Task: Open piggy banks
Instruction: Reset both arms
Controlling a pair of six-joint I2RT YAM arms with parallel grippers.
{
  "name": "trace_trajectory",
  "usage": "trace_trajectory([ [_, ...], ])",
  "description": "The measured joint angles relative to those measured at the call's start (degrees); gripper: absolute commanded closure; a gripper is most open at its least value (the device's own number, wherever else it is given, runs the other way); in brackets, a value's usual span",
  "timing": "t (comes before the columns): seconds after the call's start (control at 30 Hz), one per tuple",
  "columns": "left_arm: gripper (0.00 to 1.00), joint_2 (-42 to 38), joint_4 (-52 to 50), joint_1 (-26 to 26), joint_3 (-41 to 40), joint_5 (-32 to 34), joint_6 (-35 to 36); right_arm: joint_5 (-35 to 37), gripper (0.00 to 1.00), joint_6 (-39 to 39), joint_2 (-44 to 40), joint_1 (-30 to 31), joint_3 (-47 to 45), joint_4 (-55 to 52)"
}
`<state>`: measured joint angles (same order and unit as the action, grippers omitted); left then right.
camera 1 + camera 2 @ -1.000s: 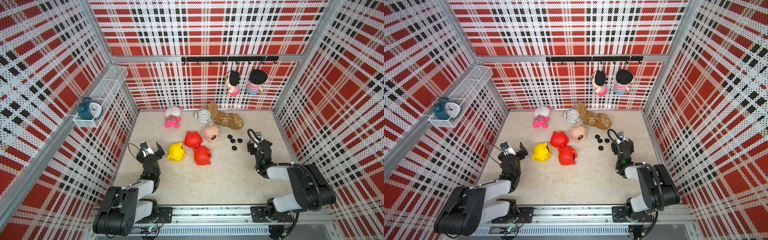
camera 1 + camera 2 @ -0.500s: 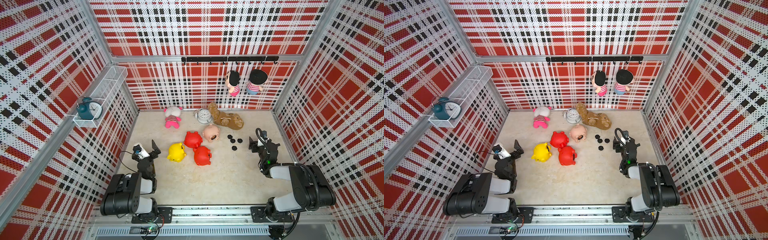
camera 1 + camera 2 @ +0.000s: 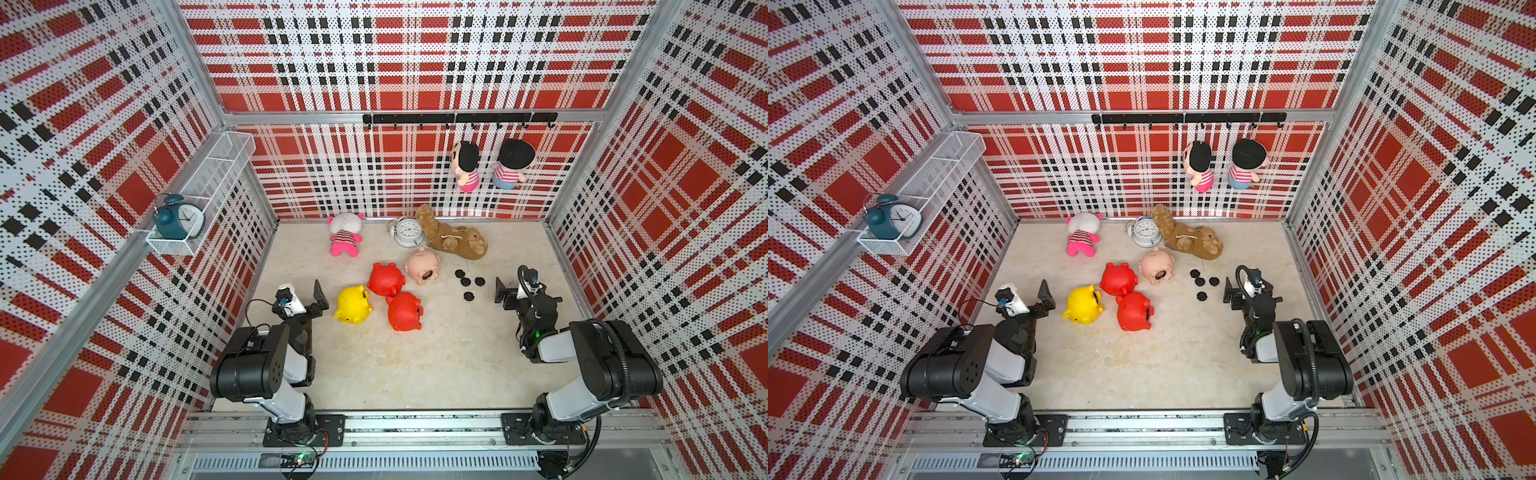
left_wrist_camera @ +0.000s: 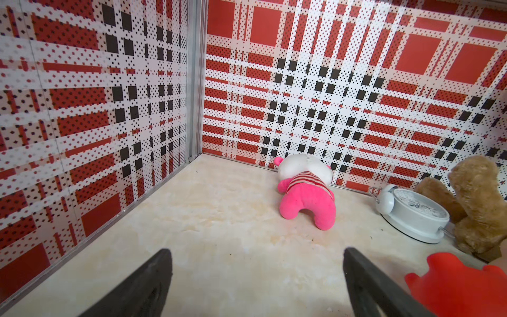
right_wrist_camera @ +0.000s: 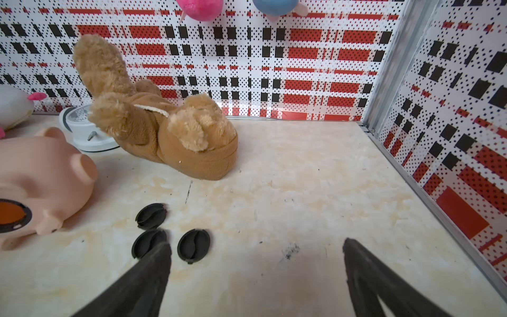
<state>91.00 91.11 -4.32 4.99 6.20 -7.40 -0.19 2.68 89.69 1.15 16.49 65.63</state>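
Both end effectors are raised well clear of the tabletop [image 3: 415, 365], each with its jaws spread wide and nothing between them. The left end effector [image 3: 303, 296] is near the left wall. The yellow piggy bank [image 3: 353, 305] lies just beside it toward the middle, close but apart from the nearer finger. Beyond the yellow one, the rear red piggy bank [image 3: 386, 279] and the front red piggy bank [image 3: 404, 311] crowd together and appear to touch. In the left wrist view, a red pig shows at the edge, just past one finger. The pale pink piggy bank [image 3: 423, 266] lies on its side behind the red pair, its round belly hole open and facing the right arm. It is well apart from the right end effector [image 3: 512, 293], which sits near the right wall. Four black plugs [image 3: 465, 281] lie loose on the tabletop between that pink pig and the right end effector. In the right wrist view, one plug is partly hidden behind a fingertip. The brown plush dog [image 3: 453, 241] and a white alarm clock [image 3: 409, 232] lie farther back, by the rear wall.
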Motion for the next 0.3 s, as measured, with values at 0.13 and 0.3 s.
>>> trace_trajectory([
  [0.13, 0.02, 0.0, -0.5, 0.3, 0.9, 0.6, 0.0, 0.0, 0.00, 0.0, 0.0, 0.0, 0.1, -0.3],
  [0.3, 0.02, -0.1, -2.2, 1.4, 2.5, 2.4, 0.3, 0.1, 0.00, 0.0, 0.0, 0.0, 0.1, -0.9],
])
